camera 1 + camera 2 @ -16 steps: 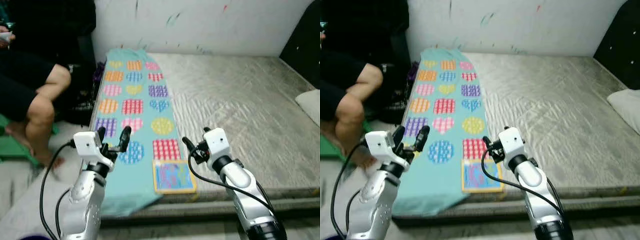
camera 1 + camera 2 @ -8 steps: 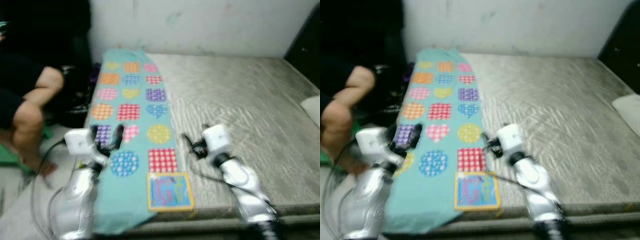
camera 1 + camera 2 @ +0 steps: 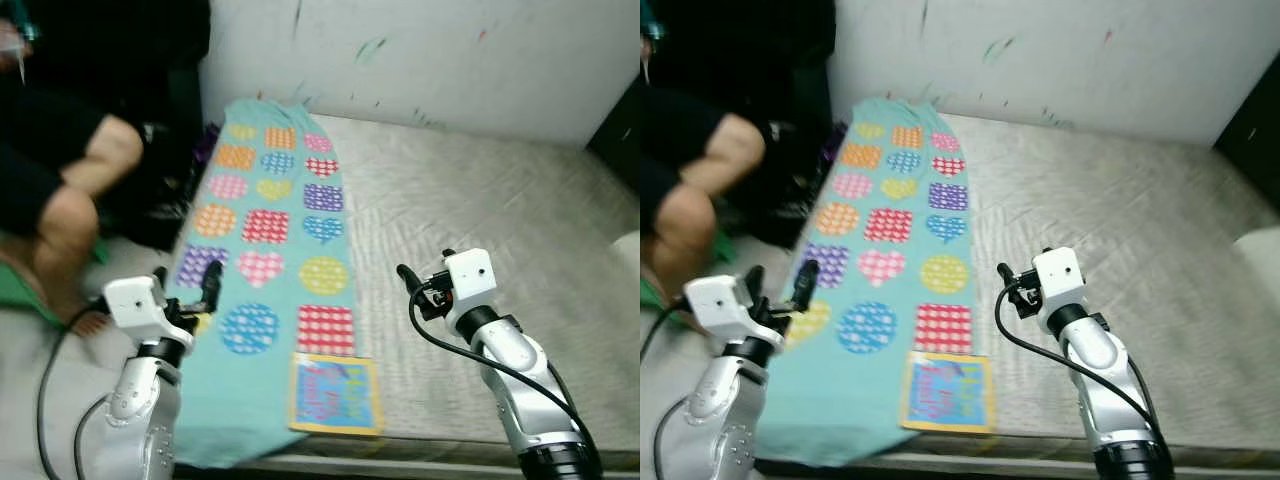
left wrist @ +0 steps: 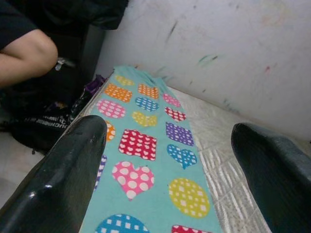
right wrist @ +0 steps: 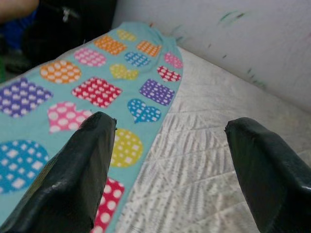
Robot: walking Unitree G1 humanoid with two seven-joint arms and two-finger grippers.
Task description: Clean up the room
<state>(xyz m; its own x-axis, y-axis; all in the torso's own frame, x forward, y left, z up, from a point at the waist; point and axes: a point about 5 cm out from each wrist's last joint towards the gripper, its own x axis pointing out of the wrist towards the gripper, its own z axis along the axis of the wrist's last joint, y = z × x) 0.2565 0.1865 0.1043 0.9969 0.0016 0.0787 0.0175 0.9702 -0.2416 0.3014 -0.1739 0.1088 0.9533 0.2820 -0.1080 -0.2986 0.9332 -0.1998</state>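
patterned blanket [image 3: 270,225] lies ahead between left tool [image 3: 186,292] and right tool [image 3: 424,283], both released.

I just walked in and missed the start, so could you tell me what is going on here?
The robot faces a bare mattress with a teal patterned blanket along its left side and a picture book near the front edge. The left end effector and right end effector are open and held up over the bed, holding nothing. A person sits at left.
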